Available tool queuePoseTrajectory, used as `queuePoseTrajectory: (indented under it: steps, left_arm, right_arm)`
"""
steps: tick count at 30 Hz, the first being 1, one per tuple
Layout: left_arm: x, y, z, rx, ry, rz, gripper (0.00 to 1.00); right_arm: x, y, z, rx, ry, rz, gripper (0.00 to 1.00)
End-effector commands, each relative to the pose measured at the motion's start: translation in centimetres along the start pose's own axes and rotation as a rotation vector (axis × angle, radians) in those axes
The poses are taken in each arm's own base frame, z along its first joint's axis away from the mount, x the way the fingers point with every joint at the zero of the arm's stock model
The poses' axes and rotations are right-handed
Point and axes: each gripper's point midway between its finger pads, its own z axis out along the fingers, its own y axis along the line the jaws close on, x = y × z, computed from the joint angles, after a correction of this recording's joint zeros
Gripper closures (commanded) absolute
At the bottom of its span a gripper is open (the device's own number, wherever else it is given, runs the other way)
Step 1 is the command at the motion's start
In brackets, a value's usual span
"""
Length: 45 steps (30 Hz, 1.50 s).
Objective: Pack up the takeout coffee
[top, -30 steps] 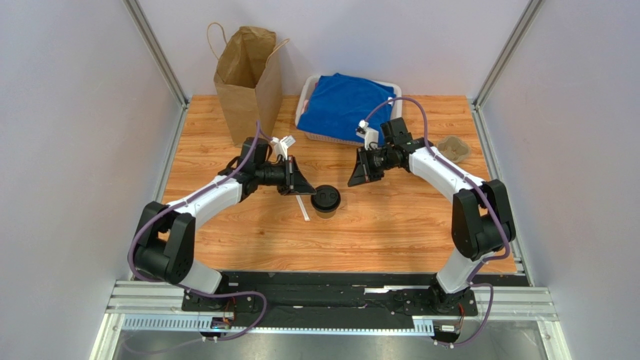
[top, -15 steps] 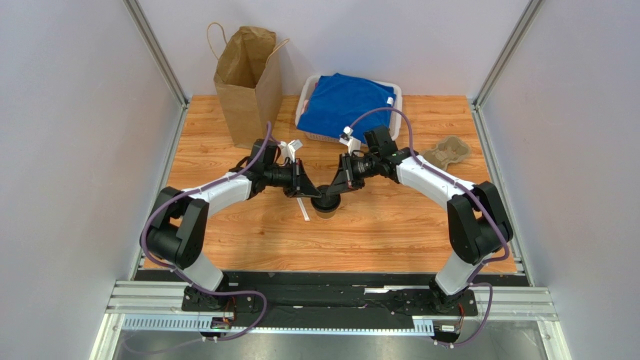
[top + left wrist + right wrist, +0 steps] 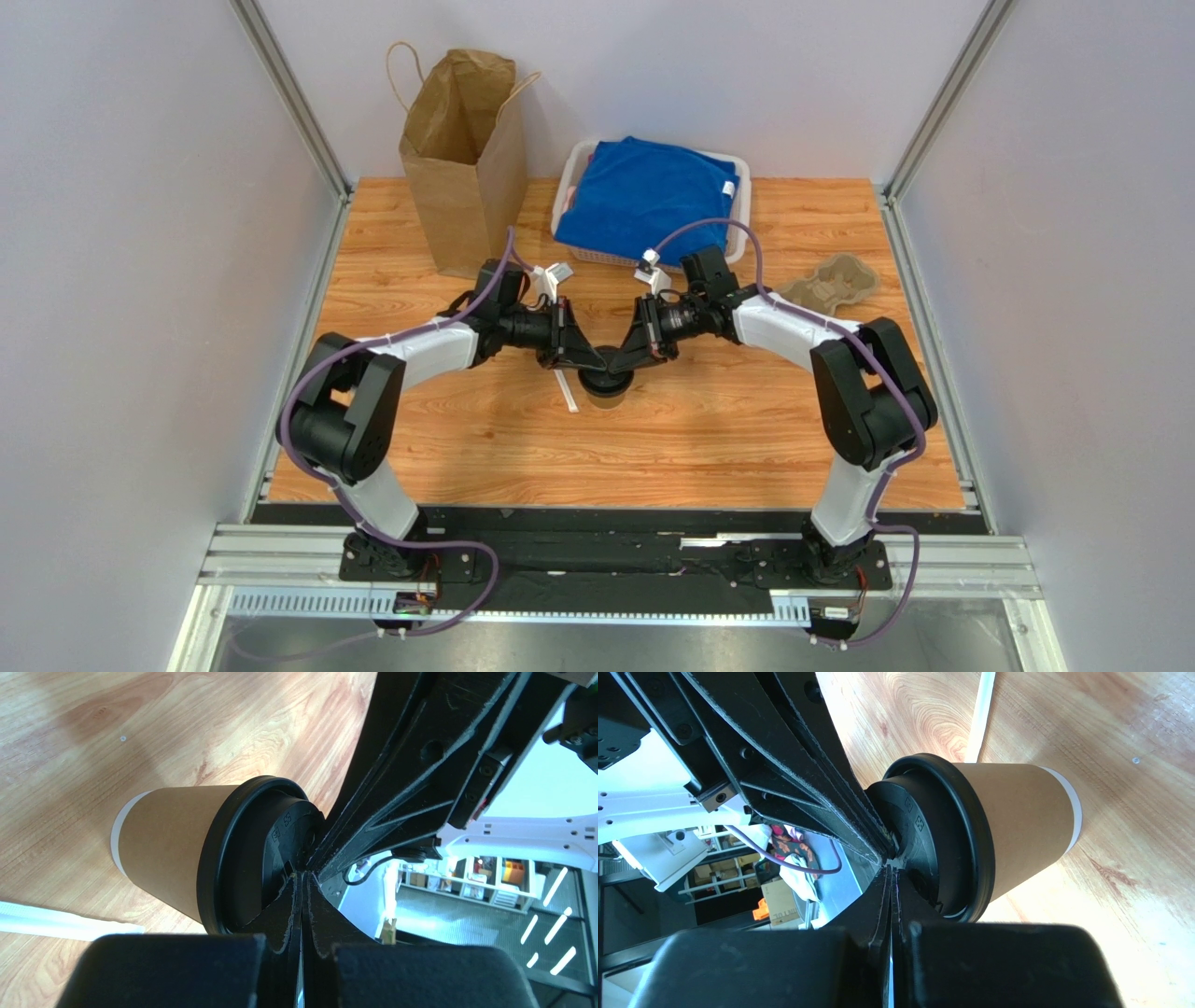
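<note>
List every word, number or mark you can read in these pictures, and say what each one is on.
"SS": raised letters on the black lid of the coffee cup, seen from the left wrist; the reading is doubtful.
Other raised marks on the lid, in both wrist views: too small to read.
Brown wall of the coffee cup: no print shows.
Paper bag: no print shows.

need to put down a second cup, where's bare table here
Widest bare wood: the table strip between the coffee cup and the near edge. Smaller patch: back right, between white bin and cup carrier. Crowded: left gripper and right gripper meet over the cup.
</note>
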Motion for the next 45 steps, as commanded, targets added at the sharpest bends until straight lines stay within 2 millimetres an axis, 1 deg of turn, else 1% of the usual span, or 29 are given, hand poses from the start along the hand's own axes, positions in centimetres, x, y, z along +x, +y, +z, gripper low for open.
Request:
queuePoseTrajectory:
  steps: [1, 3, 6, 7, 9, 10, 11, 13, 14, 15, 16, 17, 19, 21, 24, 26, 27, 29, 30, 31, 33, 34, 36, 37, 38, 41, 45]
  left_arm:
    - [1.9, 5.6, 0.6, -0.133, 0.029, -0.052, 1.00]
    - [2.5, 6.7, 0.5, -0.148, 0.039, -0.071, 1.00]
    - [2.7, 7.3, 0.4, -0.149, 0.047, -0.073, 1.00]
    - [2.7, 7.1, 0.4, -0.137, 0.050, -0.070, 1.00]
    - [2.1, 5.5, 0.4, -0.081, 0.045, -0.059, 1.00]
    - [1.4, 4.5, 0.5, -0.041, 0.033, -0.027, 1.00]
    - [0.7, 2.8, 0.5, 0.011, 0.036, 0.002, 1.00]
    - [0.1, 0.5, 0.6, 0.054, 0.034, 0.059, 1.00]
    - [-0.2, -0.9, 0.9, 0.076, 0.037, 0.098, 1.00]
    - [-0.4, -2.0, 0.9, 0.092, 0.033, 0.124, 1.00]
    - [-0.5, -2.5, 1.0, 0.102, 0.036, 0.133, 1.00]
    - [-0.6, -3.1, 1.0, 0.111, 0.037, 0.144, 1.00]
    - [-0.8, -3.6, 1.0, 0.118, 0.029, 0.134, 1.00]
    - [-1.0, -4.1, 0.7, 0.119, 0.018, 0.143, 1.00]
    - [-1.0, -4.8, 0.3, 0.128, -0.001, 0.139, 1.00]
    - [-0.8, -4.8, 0.1, 0.126, -0.003, 0.138, 1.00]
    - [-0.7, -4.8, 0.1, 0.124, -0.003, 0.139, 1.00]
    - [-0.6, -4.4, 0.2, 0.118, 0.000, 0.130, 1.00]
    - [-0.6, -4.2, 0.3, 0.116, -0.001, 0.127, 1.00]
    - [-0.6, -4.0, 0.4, 0.112, 0.000, 0.122, 1.00]
    - [-0.5, -3.5, 0.6, 0.100, 0.006, 0.113, 1.00]
    - [-0.6, -3.3, 0.7, 0.093, 0.004, 0.112, 1.00]
    - [-0.4, -2.4, 1.0, 0.059, 0.012, 0.109, 1.00]
    - [-0.7, -2.3, 1.2, 0.052, 0.016, 0.114, 1.00]
    - [-0.5, -1.6, 1.5, 0.037, 0.026, 0.113, 1.00]
    - [-0.3, -0.5, 1.8, 0.002, 0.045, 0.097, 1.00]
    - [-0.3, 0.2, 2.1, -0.013, 0.050, 0.087, 1.00]
  right_arm:
    - [1.3, -6.8, 0.9, 0.193, 0.006, 0.053, 1.00]
    - [1.7, -7.5, 1.1, 0.204, 0.017, 0.056, 1.00]
    - [2.0, -8.1, 1.2, 0.208, 0.025, 0.057, 1.00]
    - [2.0, -7.9, 1.2, 0.200, 0.026, 0.055, 1.00]
    - [1.6, -7.2, 1.0, 0.182, 0.019, 0.042, 1.00]
    - [1.1, -5.9, 0.8, 0.155, 0.012, 0.017, 1.00]
    - [0.7, -5.2, 0.7, 0.138, 0.006, 0.000, 1.00]
    - [0.3, -3.6, 0.5, 0.098, 0.009, -0.026, 1.00]
    - [-0.2, -2.5, 0.3, 0.076, 0.000, -0.051, 1.00]
    - [-0.5, -1.8, 0.2, 0.061, -0.004, -0.055, 1.00]
    - [-0.5, -0.9, 0.1, 0.033, 0.003, -0.049, 0.99]
    - [-1.2, 0.3, -0.3, 0.015, -0.012, -0.071, 0.99]
    - [-1.5, 1.8, -0.8, -0.012, -0.015, -0.082, 0.98]
    - [-1.9, 3.9, -1.7, -0.039, -0.033, -0.102, 0.95]
    - [-1.5, 6.0, -3.0, -0.069, -0.048, -0.114, 0.91]
    - [-1.1, 6.4, -3.4, -0.070, -0.053, -0.109, 0.90]
    - [-0.6, 6.1, -3.7, -0.063, -0.053, -0.098, 0.88]
    - [-0.2, 5.0, -3.8, -0.031, -0.058, -0.077, 0.86]
    - [-0.1, 4.3, -3.8, -0.012, -0.059, -0.081, 0.84]
    - [0.2, 3.1, -3.7, 0.027, -0.059, -0.061, 0.83]
    - [0.3, 1.8, -3.5, 0.064, -0.057, -0.064, 0.82]
    - [0.2, 0.5, -3.3, 0.113, -0.054, -0.049, 0.82]
    - [0.1, -0.5, -3.3, 0.140, -0.050, -0.032, 0.82]
    - [0.0, -1.2, -3.2, 0.157, -0.050, -0.017, 0.82]
    - [-0.1, -1.4, -3.2, 0.159, -0.052, -0.011, 0.82]
    - [-0.3, -1.8, -3.5, 0.169, -0.062, -0.005, 0.81]
    - [-0.2, -2.3, -3.6, 0.186, -0.066, -0.010, 0.79]
